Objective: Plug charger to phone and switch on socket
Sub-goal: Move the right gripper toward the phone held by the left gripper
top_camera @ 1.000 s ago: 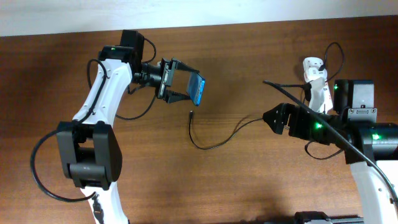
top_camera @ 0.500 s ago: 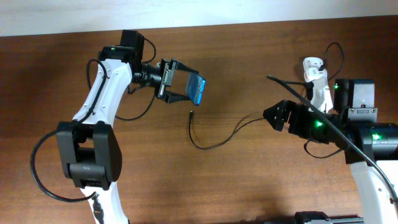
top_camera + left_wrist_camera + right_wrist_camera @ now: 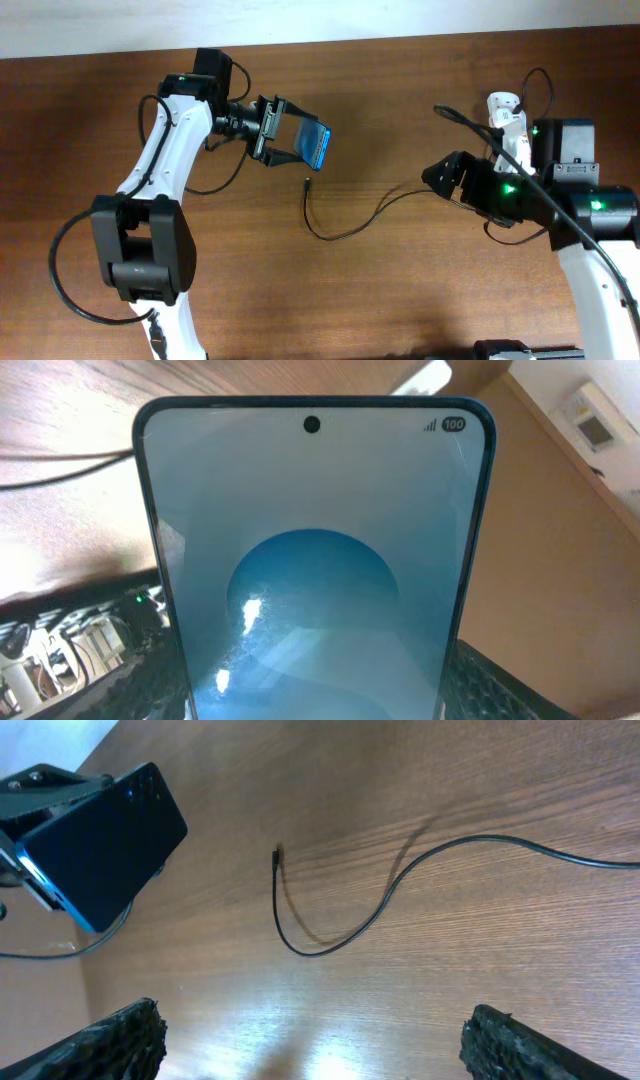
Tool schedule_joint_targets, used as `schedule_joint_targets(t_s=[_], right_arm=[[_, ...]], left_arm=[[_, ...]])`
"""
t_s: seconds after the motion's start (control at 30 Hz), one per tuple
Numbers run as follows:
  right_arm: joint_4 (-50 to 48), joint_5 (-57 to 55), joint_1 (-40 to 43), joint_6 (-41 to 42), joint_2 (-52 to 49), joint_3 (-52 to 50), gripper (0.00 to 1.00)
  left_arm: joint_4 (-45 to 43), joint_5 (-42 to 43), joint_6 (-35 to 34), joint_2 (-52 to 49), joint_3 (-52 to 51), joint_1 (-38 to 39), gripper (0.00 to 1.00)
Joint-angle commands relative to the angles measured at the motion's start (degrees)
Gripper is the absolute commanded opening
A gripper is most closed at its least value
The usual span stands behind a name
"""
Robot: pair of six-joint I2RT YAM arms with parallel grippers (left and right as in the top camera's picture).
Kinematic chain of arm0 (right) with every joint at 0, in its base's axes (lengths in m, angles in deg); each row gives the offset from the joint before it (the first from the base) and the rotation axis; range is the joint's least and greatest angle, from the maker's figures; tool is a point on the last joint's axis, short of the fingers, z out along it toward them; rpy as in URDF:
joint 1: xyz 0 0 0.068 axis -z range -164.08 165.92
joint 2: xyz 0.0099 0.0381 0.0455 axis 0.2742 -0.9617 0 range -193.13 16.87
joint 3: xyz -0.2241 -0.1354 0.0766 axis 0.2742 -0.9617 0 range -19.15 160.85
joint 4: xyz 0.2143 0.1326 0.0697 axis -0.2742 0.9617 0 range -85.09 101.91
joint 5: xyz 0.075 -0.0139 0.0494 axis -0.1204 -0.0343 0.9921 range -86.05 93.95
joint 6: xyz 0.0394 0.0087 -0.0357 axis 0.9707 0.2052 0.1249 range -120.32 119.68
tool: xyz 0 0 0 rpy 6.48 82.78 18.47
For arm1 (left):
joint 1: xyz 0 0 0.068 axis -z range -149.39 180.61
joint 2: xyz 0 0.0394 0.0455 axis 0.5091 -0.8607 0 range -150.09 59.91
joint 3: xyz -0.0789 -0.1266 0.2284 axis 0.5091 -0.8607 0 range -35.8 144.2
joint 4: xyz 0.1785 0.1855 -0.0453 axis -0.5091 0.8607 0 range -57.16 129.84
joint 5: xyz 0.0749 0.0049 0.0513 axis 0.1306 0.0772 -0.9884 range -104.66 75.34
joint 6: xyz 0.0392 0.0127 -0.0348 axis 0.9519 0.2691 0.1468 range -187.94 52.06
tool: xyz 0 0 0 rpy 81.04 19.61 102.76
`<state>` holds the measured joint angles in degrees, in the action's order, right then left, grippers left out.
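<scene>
- Brown wooden table (image 3: pixel 400 300), seen from overhead: the left gripper (image 3: pixel 300 140) has the slim, black-edged, blue-screened smartphone (image 3: pixel 317 144) clamped between its jaws and lifted clear of the wood, near the middle.
- The long thin black charger cable (image 3: pixel 345 234) lies loose across the middle of the table. Its small connector tip (image 3: pixel 305 183) is near the smartphone but apart from it.
- The right gripper (image 3: pixel 440 177) hangs over the cable's right stretch, jaws spread wide, holding nothing.
- The small white oblong power strip (image 3: pixel 506 113) sits near the far right edge, partly behind the right arm. I can't make out its switch.
- Left wrist view: the smartphone (image 3: pixel 315 560) fills the frame, screen lit, with dark fingers (image 3: pixel 500 685) gripping its lower sides.
- Right wrist view: the right gripper (image 3: pixel 325 1050) is spread wide at the lower corners with nothing between. The charger cable (image 3: pixel 330 945) is flat on the wood, and its connector tip (image 3: pixel 277 853) is clear of the smartphone's dark back (image 3: pixel 100 845).
- As I judge it, only the lift of the phone is done. Picking up the tip, plugging it in and switching on all remain.
</scene>
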<state>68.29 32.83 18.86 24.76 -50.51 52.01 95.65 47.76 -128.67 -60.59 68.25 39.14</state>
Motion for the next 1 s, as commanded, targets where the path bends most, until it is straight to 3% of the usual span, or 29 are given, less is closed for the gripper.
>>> schedule_joint_targets(t_s=[0.0, 0.23, 0.63, 0.97], right_arm=[[-0.28, 2.56, -0.35, 0.96, -1.22, 1.11, 0.99], [-2.32, 5.20, -1.11, 0.92, -1.53, 1.11, 0.99], [-11.43, 4.94, -11.58, 0.94, -1.53, 1.11, 0.99], [-16.44, -0.68, -16.09, 3.32, -1.57, 1.14, 0.99]], left_arm=[[0.13, -1.01, -0.55, 0.20, 1.70, -0.17, 0.00], [0.13, -0.94, -0.52, 0.20, 1.70, -0.17, 0.00], [1.99, -1.01, 1.16, 0.20, 1.70, -0.17, 0.00], [3.04, -1.97, -0.13, 0.20, 1.70, -0.17, 0.00]])
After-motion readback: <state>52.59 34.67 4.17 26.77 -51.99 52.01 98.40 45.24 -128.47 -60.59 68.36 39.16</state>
